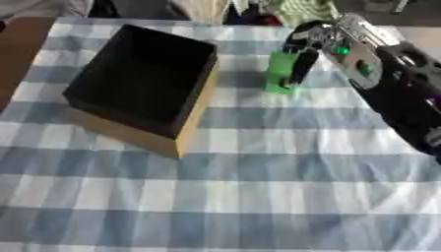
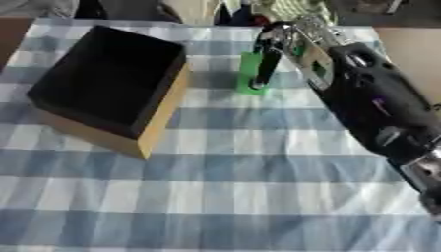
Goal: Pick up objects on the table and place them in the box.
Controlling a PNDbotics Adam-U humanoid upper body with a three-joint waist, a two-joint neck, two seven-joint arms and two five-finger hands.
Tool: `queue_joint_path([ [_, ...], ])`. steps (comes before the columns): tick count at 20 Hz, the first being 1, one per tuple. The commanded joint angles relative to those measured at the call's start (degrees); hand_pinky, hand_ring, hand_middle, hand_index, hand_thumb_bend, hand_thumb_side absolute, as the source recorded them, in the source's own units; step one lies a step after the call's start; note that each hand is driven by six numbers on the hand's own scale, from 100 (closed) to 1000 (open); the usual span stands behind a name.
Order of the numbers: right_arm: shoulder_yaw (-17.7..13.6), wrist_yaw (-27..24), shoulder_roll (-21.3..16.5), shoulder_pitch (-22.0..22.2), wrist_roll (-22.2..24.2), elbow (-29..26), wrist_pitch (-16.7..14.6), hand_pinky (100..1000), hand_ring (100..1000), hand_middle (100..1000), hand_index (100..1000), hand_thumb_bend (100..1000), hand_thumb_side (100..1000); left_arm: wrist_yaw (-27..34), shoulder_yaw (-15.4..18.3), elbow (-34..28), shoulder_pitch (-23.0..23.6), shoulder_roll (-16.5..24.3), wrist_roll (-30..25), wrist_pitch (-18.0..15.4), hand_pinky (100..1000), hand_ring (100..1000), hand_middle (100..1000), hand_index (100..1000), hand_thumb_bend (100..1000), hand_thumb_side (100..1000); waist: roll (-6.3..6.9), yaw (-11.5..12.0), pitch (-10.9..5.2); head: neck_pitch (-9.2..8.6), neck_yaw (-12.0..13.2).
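Checked tablecloth [image 1: 258, 197]: right hand [image 1: 312, 42], fingers open around green object [image 1: 280, 69], partly hiding it beside box [image 1: 138, 78].

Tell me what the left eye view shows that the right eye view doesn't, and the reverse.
Only the left eye view: a wider brown strip left of the checked cloth. Only the right eye view: more of the right arm, down to the lower right edge. Both: the box, and the right hand with fingers down over the green object.
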Motion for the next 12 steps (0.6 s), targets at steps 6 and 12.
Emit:
queue_joint_path([
  [6, -1.15, 1.35, -0.85, -2.23, 6.88, -2.71, 8.49, 952, 947, 551, 667, 100, 100, -0.08, 0.25, -0.82, -0.67, 0.7, -0.35, 0.0, 606, 721, 578, 710, 273, 360, 0.26, -0.1, -1.46, -0.39, 0.05],
  [12, -1.07, 1.27, -2.13, -3.98, 6.88, -8.92, 10.6, 948, 932, 524, 641, 100, 100, -0.09, 0.27, -0.82, -0.64, 0.83, -0.47, 0.07, 608, 721, 579, 711, 274, 359, 0.26, -0.37, -2.04, -0.06, 0.17],
])
